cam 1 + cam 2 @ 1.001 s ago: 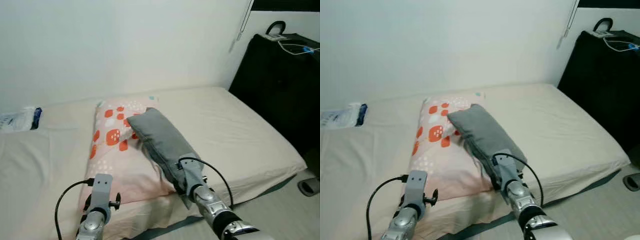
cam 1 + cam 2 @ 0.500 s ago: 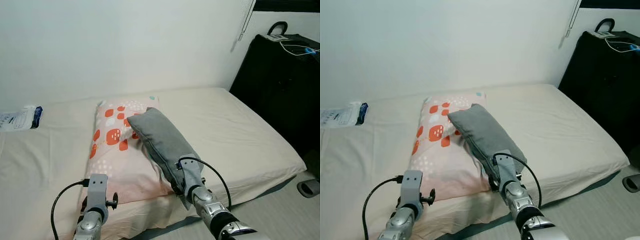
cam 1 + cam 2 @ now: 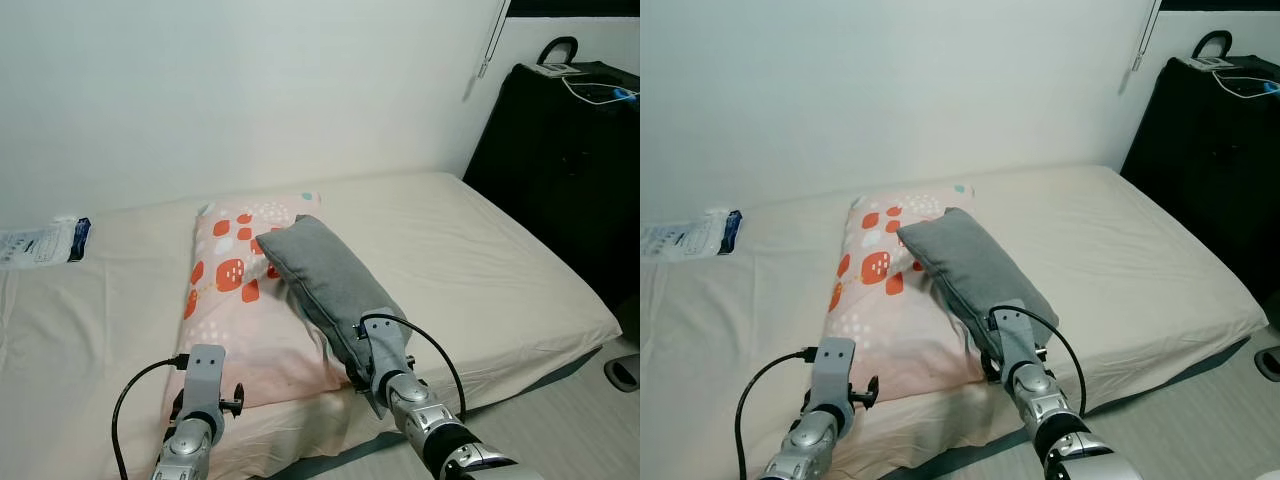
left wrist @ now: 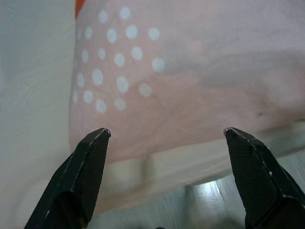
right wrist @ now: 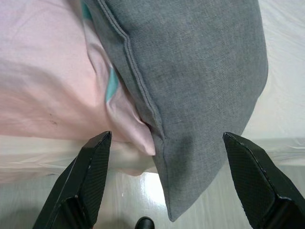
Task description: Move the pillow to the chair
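We see two pillows near the front edge of the bed (image 3: 480,260): a pink pillow (image 3: 240,300) with orange and white spots, and a grey pillow (image 3: 325,280) lying slantwise across it, its near end hanging just past the front edge. Either would handle light, soft and floppy, we judge, sagging when lifted by one end, so a deep bite on a corner or across the narrow end looks safest. Our right hand (image 5: 167,162) is spread wide at the overhanging end of the grey pillow; our left hand (image 4: 167,143) is likewise wide before the pink pillow's spotted near end. The wrist views show the grey pillow's piped seam and the floor beneath; the head views add the black suitcase (image 3: 565,170) beyond the bed's right edge.
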Robot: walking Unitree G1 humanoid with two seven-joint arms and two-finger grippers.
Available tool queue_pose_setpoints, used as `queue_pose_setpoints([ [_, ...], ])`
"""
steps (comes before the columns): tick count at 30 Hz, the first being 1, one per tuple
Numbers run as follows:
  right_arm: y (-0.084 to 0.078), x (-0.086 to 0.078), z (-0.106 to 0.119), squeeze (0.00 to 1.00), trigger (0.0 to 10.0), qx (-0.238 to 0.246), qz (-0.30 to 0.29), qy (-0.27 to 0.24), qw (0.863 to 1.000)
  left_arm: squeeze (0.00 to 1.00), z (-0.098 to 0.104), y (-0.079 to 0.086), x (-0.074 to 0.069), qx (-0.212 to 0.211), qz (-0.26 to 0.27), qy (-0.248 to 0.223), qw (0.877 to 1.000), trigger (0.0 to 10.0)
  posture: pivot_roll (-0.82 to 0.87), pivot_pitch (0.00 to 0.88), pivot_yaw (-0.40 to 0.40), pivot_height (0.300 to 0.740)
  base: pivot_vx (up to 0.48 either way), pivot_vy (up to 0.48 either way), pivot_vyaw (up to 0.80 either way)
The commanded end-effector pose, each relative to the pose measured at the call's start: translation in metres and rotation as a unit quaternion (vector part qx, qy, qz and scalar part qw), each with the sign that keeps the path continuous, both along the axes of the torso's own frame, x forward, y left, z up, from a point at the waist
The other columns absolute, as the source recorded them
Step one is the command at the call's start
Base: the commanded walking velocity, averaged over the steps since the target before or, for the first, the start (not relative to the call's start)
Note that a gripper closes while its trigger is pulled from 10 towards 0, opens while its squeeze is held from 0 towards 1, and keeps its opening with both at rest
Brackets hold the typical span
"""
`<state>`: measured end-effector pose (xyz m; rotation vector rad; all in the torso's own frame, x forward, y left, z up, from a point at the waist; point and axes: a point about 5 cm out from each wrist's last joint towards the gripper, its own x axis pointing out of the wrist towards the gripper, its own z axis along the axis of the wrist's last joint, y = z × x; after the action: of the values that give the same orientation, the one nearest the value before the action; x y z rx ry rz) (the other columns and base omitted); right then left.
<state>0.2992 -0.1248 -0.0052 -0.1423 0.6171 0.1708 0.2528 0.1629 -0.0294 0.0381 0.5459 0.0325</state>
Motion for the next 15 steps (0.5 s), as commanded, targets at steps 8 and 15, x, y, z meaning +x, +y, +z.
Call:
queue_pose_setpoints([
  [8,0.002,0.006,0.006,0.00,10.0,0.003,-0.009,-0.006,1.000,0.00,0.000,0.006,0.005,0.012,-0.008,0.018,1.000,10.0,0.10,0.000,-0.051,0.740,0.000,0.000,0.00],
  [15,0.001,-0.004,-0.005,0.00,10.0,-0.014,0.011,0.021,1.000,0.00,-0.005,0.005,-0.003,0.020,-0.026,0.025,0.999,10.0,0.11,0.000,-0.052,0.740,0.000,0.000,0.00],
])
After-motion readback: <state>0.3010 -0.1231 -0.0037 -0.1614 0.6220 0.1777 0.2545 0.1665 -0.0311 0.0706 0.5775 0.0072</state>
